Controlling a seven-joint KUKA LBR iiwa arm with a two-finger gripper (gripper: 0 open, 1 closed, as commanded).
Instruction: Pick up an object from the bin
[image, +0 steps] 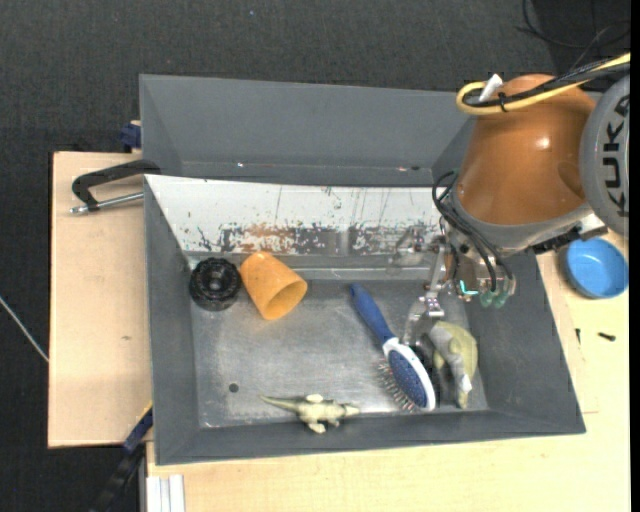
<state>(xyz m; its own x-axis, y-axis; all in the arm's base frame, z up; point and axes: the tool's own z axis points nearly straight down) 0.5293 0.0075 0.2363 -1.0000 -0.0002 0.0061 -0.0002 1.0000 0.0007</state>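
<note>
My gripper (431, 303) hangs low over the right part of the bin, below the arm's orange cover. Just under and in front of it lies a blue brush (396, 355), its handle pointing to the back left and its bristled head near the front wall. To the right of the brush head, a pale yellow-green toy animal (458, 355) rests against the bin's right side. The gripper sits between the brush handle and this toy; I see nothing held in it.
An orange cup (272, 286) lies on its side at the back left, next to a black round knob (214, 283). A small pale toy lizard (312, 409) lies along the front wall. The arm's orange cover hides the back right corner.
</note>
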